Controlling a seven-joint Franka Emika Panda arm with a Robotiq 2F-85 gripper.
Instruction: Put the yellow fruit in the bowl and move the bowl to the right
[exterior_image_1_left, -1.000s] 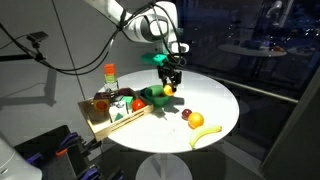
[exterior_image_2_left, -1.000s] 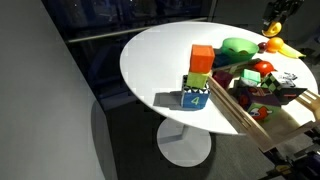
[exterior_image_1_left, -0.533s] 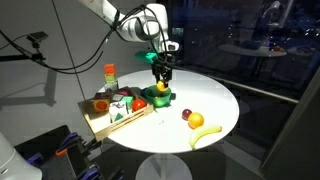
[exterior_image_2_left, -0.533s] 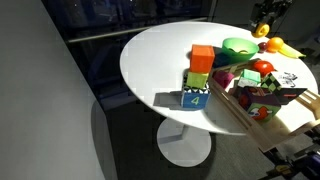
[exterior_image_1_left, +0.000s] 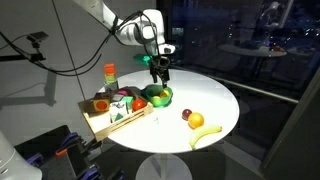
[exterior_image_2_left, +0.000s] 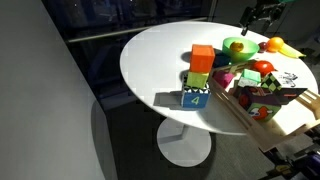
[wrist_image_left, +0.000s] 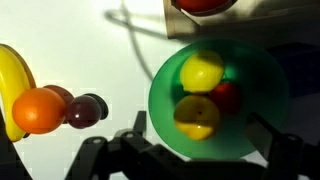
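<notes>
Yellow fruit (wrist_image_left: 203, 72): we saw it lying inside the bowl (wrist_image_left: 165, 100), beside a duller yellow-orange piece (wrist_image_left: 197, 116) and a red piece (wrist_image_left: 229, 95).
Bowl: green and upright, it sat on the white worktop (exterior_image_1_left: 215, 100), just beside the wooden tray (exterior_image_1_left: 112, 117) in an exterior view.
Fingers (wrist_image_left: 96, 150): we found them spread wide with nothing between them, hanging above the bowl and clear of it.
Other fruit: a banana (wrist_image_left: 14, 80), an orange (wrist_image_left: 38, 110) and a dark round fruit (wrist_image_left: 88, 108) lay close together on the worktop, apart from the bowl.
Blocks: an orange block (exterior_image_2_left: 202, 57) stood on a green block (exterior_image_2_left: 200, 80), with a blue block (exterior_image_2_left: 196, 97) marked 4 underneath.
</notes>
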